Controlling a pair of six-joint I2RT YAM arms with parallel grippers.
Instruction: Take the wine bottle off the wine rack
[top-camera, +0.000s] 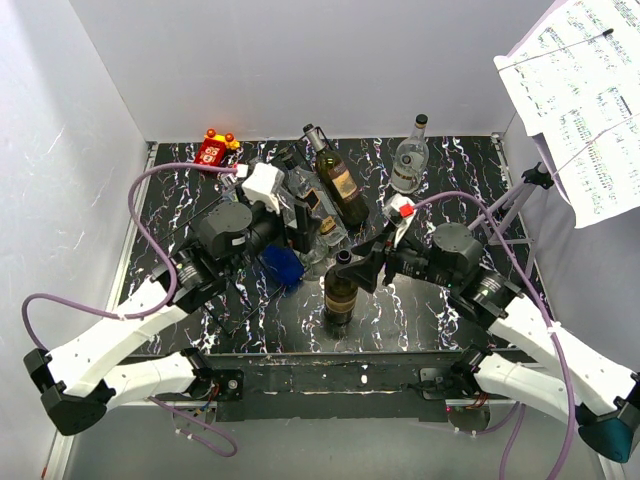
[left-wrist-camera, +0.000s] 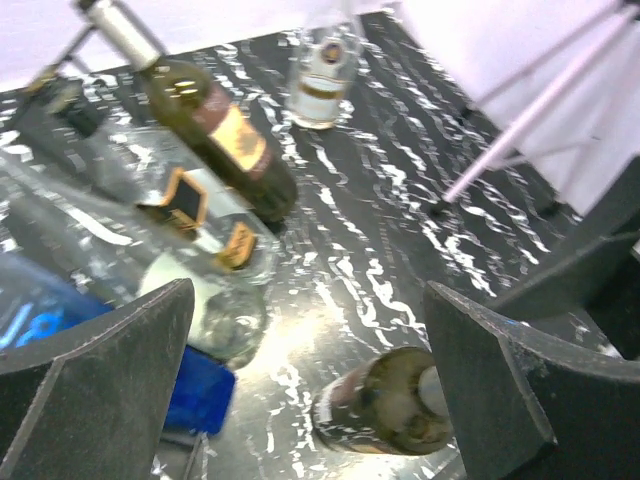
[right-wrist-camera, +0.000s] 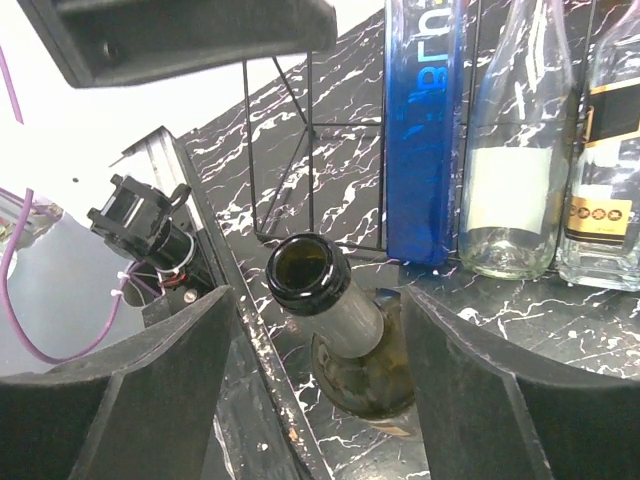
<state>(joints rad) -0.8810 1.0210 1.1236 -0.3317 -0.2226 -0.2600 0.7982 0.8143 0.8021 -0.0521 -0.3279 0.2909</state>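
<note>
The black wire wine rack (top-camera: 262, 290) (right-wrist-camera: 312, 124) sits mid-table with a blue bottle (top-camera: 284, 266) (right-wrist-camera: 421, 130), clear bottles (top-camera: 312, 205) (right-wrist-camera: 510, 170) and a dark tan-labelled bottle (top-camera: 338, 182) (left-wrist-camera: 228, 138) lying on it. A dark green wine bottle (top-camera: 340, 292) (right-wrist-camera: 352, 330) (left-wrist-camera: 392, 402) stands upright on the table in front of the rack, mouth open. My right gripper (top-camera: 352, 266) (right-wrist-camera: 320, 390) is open, its fingers either side of this bottle's neck with gaps on both sides. My left gripper (top-camera: 298, 232) (left-wrist-camera: 310, 390) is open and empty over the rack's bottles.
A clear bottle (top-camera: 410, 160) (left-wrist-camera: 322, 78) stands upright at the back right. A small red toy (top-camera: 213, 150) sits at the back left. A music stand with sheets (top-camera: 580, 90) rises at the right, its legs (top-camera: 520, 205) (left-wrist-camera: 520, 130) on the table.
</note>
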